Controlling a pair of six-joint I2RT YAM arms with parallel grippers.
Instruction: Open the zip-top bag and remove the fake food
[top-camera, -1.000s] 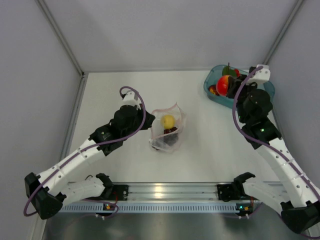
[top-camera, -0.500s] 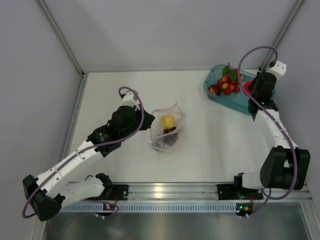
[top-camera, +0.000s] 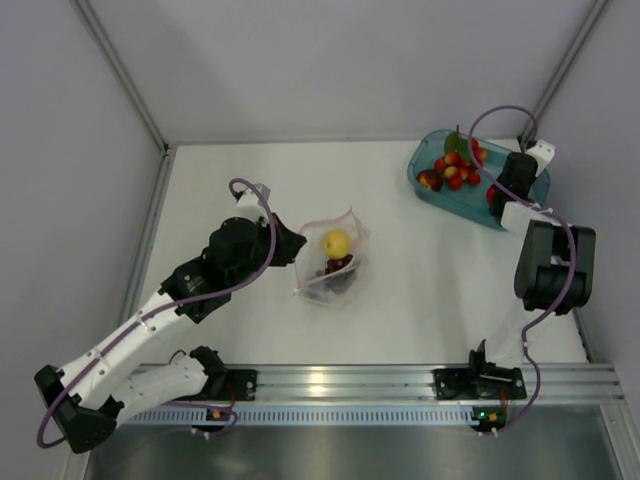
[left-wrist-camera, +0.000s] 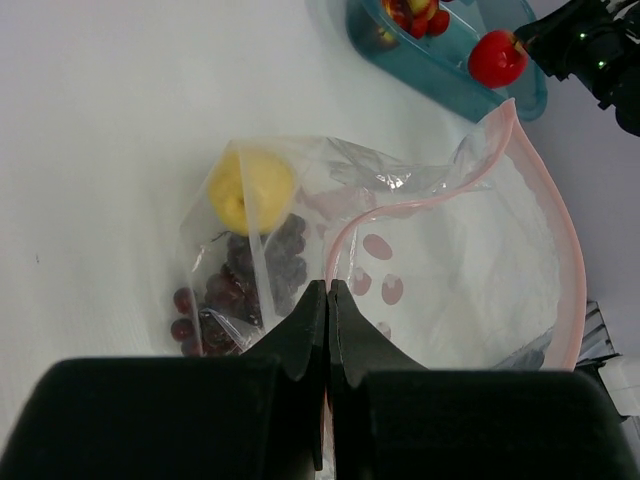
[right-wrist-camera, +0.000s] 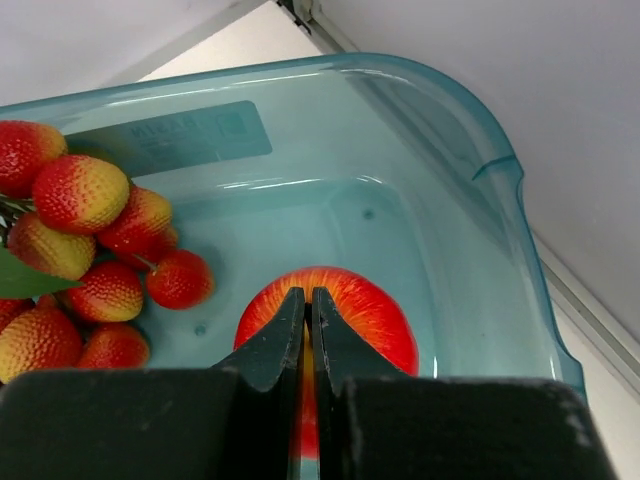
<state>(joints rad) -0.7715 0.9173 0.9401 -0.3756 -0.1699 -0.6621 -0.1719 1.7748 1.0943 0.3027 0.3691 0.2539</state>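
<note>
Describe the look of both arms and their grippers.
Left arm and right arm have white links with black joint housings. A purple cable loops along each. Left gripper and right gripper have black, wedge-shaped fingers tapering to thin tips.

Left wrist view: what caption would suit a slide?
Left gripper pinches the zip-top bag by its pink rim; lemon and grape bunch inside, teal tub beyond.

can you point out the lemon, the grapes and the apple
lemon (left-wrist-camera: 250, 190): left wrist view, middle of its yellow skin
grapes (left-wrist-camera: 240, 290): left wrist view, dark middle of the bunch
apple (right-wrist-camera: 375, 320): right wrist view, red skin on its right side
</note>
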